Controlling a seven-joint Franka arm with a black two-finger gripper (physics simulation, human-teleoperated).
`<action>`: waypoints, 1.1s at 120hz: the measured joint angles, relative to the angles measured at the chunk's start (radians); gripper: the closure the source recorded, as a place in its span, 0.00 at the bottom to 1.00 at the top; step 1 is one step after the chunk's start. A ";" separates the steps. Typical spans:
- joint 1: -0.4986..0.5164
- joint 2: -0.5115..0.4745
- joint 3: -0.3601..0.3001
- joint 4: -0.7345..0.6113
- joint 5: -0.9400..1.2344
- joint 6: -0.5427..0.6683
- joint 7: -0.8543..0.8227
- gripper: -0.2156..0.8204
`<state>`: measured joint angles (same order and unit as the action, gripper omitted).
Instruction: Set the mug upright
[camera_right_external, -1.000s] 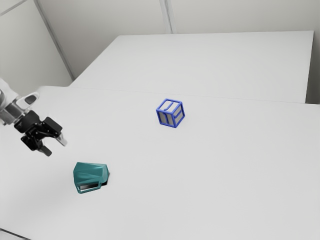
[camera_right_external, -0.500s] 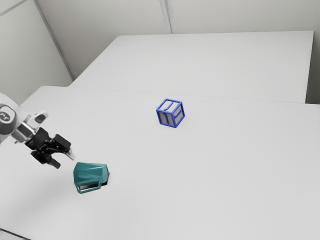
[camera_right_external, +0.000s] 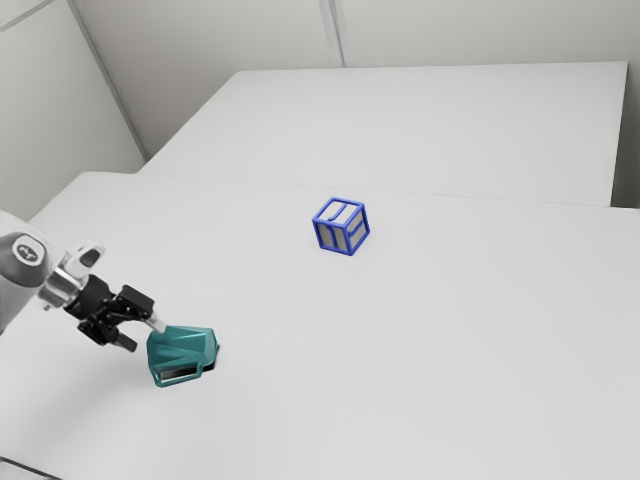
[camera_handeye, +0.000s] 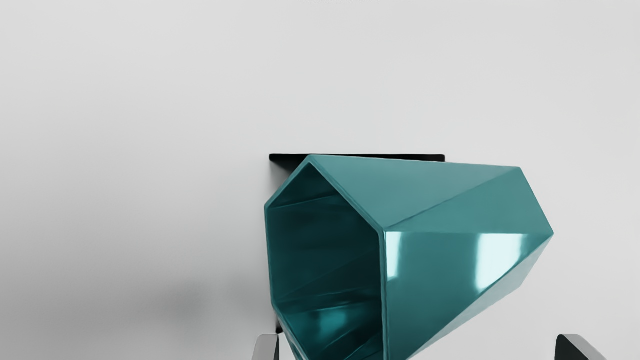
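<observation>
Mug (camera_right_external: 181, 348) on its side on the bench (camera_right_external: 400, 350).
Claw (camera_right_external: 142, 335) spread wide near the mug's mouth (camera_handeye: 325, 255), clamped on nothing; gap probably meant to admit the mug before closing, for tipping upright.

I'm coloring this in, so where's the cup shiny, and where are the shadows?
Wrist view: white glare on the outside of the mug, darkness inside its mouth, gray shading on the table. Exterior view: a black patch beside the mug's base, faint shading near the gripper.
</observation>
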<state>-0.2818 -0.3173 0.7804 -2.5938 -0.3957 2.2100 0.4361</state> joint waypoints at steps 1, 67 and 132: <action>0.000 0.001 0.000 -0.001 -0.008 0.001 0.003 0.21; -0.005 0.062 0.043 -0.043 -0.348 -0.007 0.221 0.25; -0.010 0.062 0.045 -0.050 -0.407 -0.018 0.349 0.80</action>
<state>-0.2913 -0.2553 0.8253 -2.6434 -0.8025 2.1922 0.7851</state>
